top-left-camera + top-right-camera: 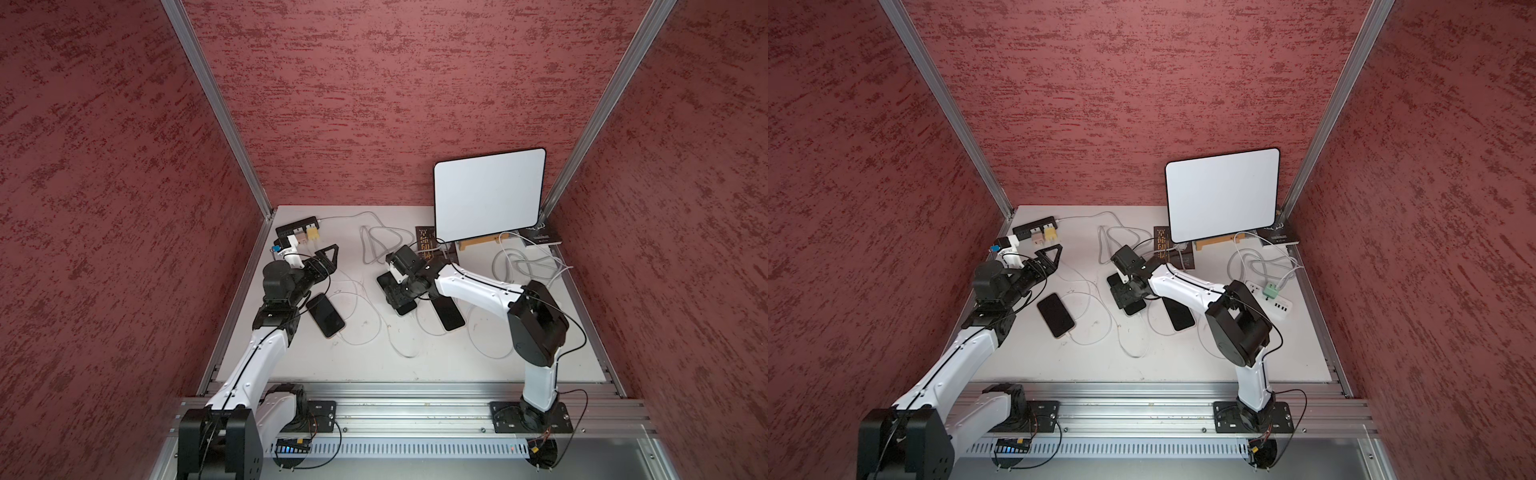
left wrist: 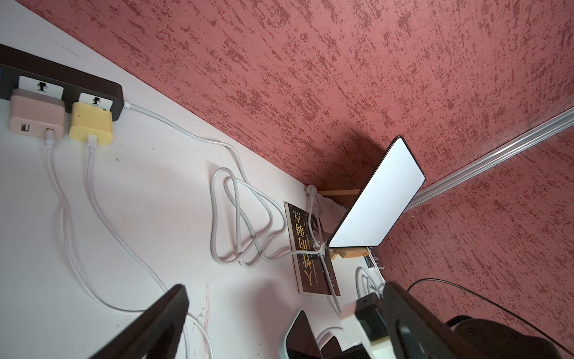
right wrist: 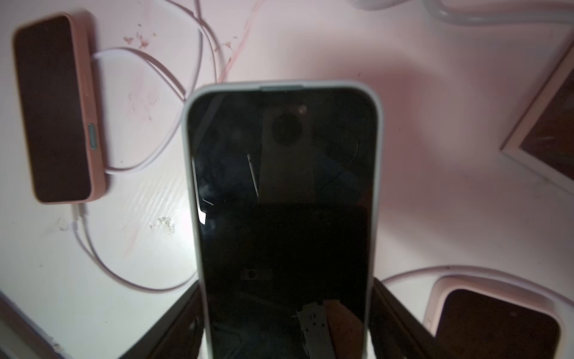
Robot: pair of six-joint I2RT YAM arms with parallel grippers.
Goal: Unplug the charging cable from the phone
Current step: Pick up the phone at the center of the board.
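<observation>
R gripper (image 3: 285, 310) clamps the mid-table phone (image 3: 284, 186) by its long edges, fingers (image 3: 177, 323) snug on both sides. Its cable (image 1: 394, 343) loops at phone's 6 o'clock; plug hidden. L gripper (image 1: 323, 258) is spread wide at table's 10 o'clock, near strip (image 1: 297, 226).

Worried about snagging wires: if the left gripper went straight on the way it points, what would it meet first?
Probably the white board standing at the back; the open left gripper is high enough to pass over the looped grey cable.
</observation>
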